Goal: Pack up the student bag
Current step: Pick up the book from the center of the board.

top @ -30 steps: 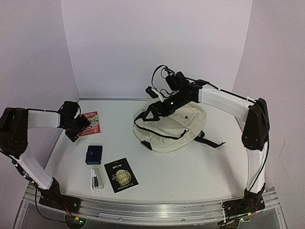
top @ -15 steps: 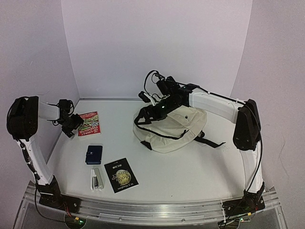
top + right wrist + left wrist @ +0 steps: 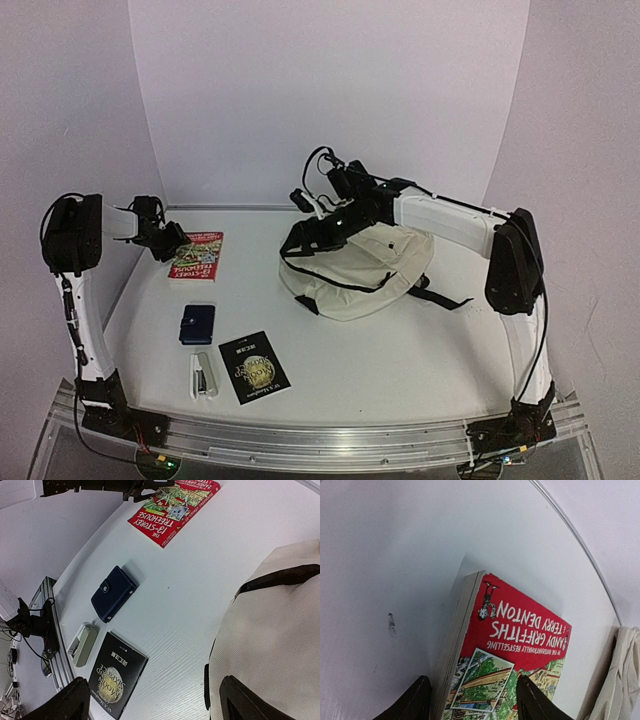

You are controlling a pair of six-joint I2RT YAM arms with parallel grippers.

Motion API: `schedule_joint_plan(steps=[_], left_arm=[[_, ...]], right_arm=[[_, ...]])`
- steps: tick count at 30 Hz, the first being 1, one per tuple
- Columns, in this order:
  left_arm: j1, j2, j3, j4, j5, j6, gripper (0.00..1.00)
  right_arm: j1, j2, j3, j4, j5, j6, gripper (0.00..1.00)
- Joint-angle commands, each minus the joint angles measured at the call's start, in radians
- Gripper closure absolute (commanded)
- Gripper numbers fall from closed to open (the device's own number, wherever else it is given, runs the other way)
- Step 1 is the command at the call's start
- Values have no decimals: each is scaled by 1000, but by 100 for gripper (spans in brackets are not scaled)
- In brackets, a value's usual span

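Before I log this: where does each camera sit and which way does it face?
Top external: high behind the robot, looking down at the table; left gripper and right gripper both show.
Left wrist: low over the table, facing the red book between its fingers.
Right wrist: over the student bag, facing left across the table; its fingers show.
Shared: all three see the red book.

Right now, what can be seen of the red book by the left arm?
The red book is a paperback lying flat, cover up, at the far left of the white table. Its red cover carries white lettering, the names Andy Griffiths and Terry Denton, and a colourful drawn picture; pale page edges show along one side. The left gripper straddles one end, fingers apart; whether they touch it I cannot tell.
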Motion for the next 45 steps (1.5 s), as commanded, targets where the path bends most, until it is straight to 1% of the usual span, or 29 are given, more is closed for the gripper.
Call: schedule_joint_plan(steps=[1, 4, 6, 8, 10, 14, 18, 21, 23, 27, 31, 34, 37, 43, 45], left_arm=[[-70, 50, 27, -90, 102, 127, 45], [-132, 54, 33, -115, 104, 160, 50], [-165, 50, 19, -115, 104, 155, 52], [-189, 38, -9, -82, 115, 122, 55], [-197, 19, -57, -36, 124, 55, 56], [-206, -24, -156, 83, 167, -56, 58], [-239, -64, -208, 117, 176, -97, 58], [-277, -104, -242, 120, 171, -100, 58], [-298, -127, -266, 121, 168, -106, 59], [-319, -149, -309, 186, 182, -140, 61], [-334, -163, -343, 246, 198, -172, 61], [-349, -165, -361, 309, 241, -197, 61], [-376, -177, -366, 347, 261, -200, 63], [-430, -234, -390, 432, 275, -207, 73], [-438, -253, -400, 460, 283, -212, 78]], right_arm=[[0, 54, 31, 76, -39, 60, 14], [4, 87, 31, 139, -53, 129, 18], [11, 108, 25, 185, -47, 167, 20], [17, 125, 21, 217, -26, 208, 22], [21, 148, 17, 255, -6, 264, 24], [36, 212, 35, 307, 37, 365, 32], [46, 295, 89, 312, 77, 424, 35], [45, 331, 108, 313, 90, 440, 36], [47, 349, 111, 314, 88, 444, 38], [47, 399, 129, 321, 82, 467, 44], [51, 453, 158, 325, 99, 468, 46], [51, 472, 156, 323, 108, 465, 49], [52, 471, 139, 325, 100, 462, 54], [51, 464, 135, 326, 87, 461, 59], [52, 461, 130, 327, 83, 461, 60]])
